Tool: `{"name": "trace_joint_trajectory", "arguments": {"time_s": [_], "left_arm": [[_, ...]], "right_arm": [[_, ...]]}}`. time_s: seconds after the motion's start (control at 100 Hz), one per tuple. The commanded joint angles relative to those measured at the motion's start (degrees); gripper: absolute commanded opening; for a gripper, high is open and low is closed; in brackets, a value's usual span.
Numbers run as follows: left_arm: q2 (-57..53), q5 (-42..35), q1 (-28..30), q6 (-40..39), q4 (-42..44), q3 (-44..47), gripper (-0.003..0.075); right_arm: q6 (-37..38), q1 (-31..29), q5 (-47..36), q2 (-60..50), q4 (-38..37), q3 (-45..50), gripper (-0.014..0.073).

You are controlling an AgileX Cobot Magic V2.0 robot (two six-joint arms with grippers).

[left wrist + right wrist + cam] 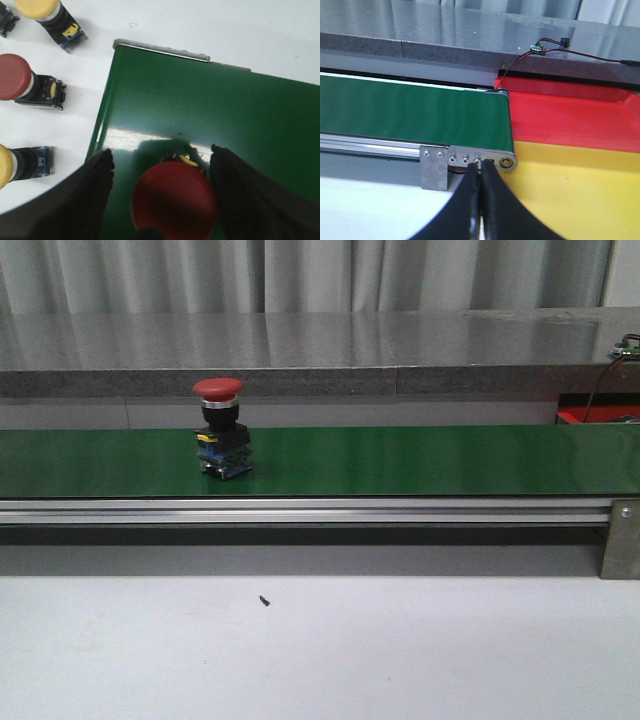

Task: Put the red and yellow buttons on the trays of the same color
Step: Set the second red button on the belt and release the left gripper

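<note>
**Risk check: red button on the belt**

We see the red button standing upright on the green conveyor belt, near its left end. The left tool is spread, its fingers flanking the red cap without touching. The right tool is pressed together, empty, near the red tray and yellow tray. We judge the tall button top-heavy: any nudge may topple it. Spare buttons lie on the desk.

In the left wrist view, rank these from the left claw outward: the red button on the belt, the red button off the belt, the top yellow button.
1. Red button on the belt, between the left claw fingers.
2. Red button off the belt, on the white table.
3. Top yellow button, at the far corner.
</note>
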Motion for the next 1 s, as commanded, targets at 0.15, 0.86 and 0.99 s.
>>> {"name": "trace_joint_trajectory", "arguments": {"time_s": [0.15,0.86,0.99], "left_arm": [[-2.6,0.0,-0.3,0.0,-2.2,-5.5,0.063],[-37.0,-10.5,-12.8,4.6,-4.2,10.2,0.0618],[-46.0,-11.9,-13.1,4.6,-4.3,18.6,0.0618]], "right_arm": [[-0.2,-0.4,-4.9,-1.0,0.0,-1.1,-0.0096],[-0.2,-0.4,-4.9,-1.0,0.0,-1.1,-0.0096],[-0.2,-0.4,-4.9,-1.0,0.0,-1.1,-0.0096]]}}
